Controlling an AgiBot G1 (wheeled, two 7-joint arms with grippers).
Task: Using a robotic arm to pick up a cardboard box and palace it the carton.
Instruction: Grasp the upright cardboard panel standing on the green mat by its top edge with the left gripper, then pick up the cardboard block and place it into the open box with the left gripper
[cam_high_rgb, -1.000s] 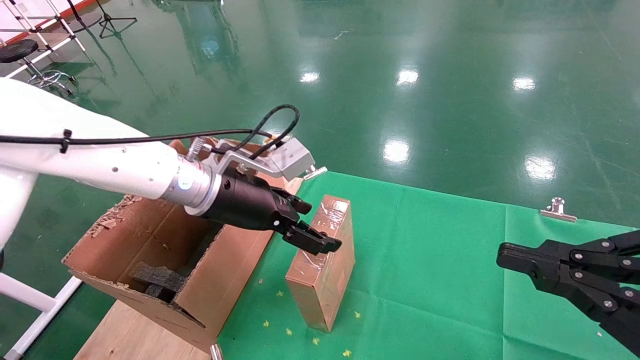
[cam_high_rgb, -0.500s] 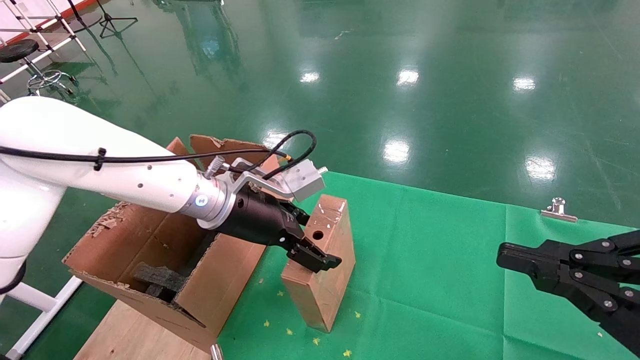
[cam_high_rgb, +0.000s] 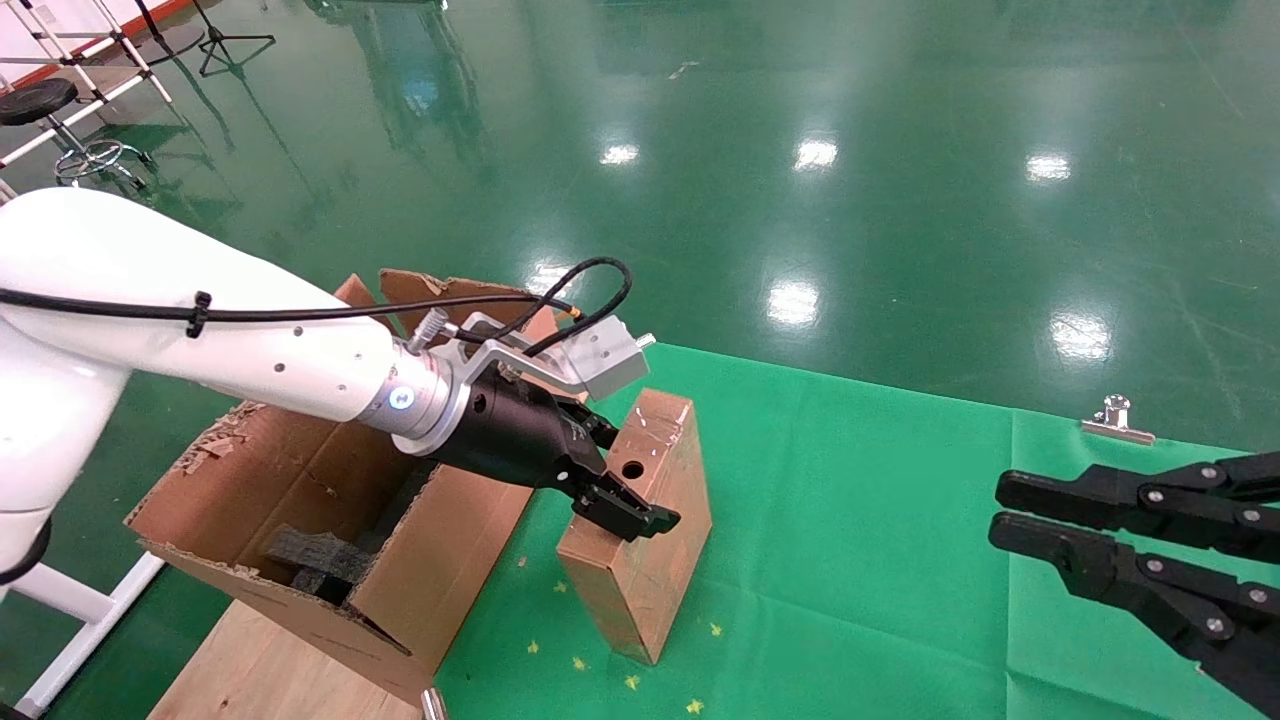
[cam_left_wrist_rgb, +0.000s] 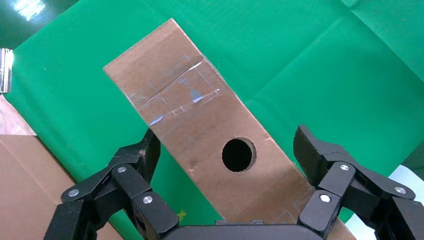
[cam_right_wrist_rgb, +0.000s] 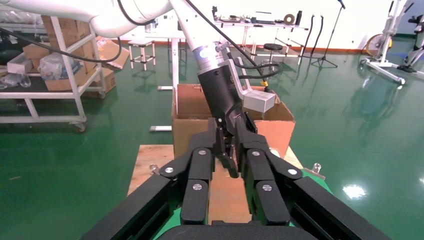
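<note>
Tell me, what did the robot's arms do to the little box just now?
The left gripper came down around the cardboard box. The right gripper opened only slightly. The carton and green cloth stayed put.

Left claw (cam_high_rgb: 612, 483) astride cardboard box (cam_high_rgb: 650, 530)

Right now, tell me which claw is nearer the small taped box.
Left. The left claw straddles the cardboard box, fingers on either side; the right claw hangs far off over the green cloth.
</note>
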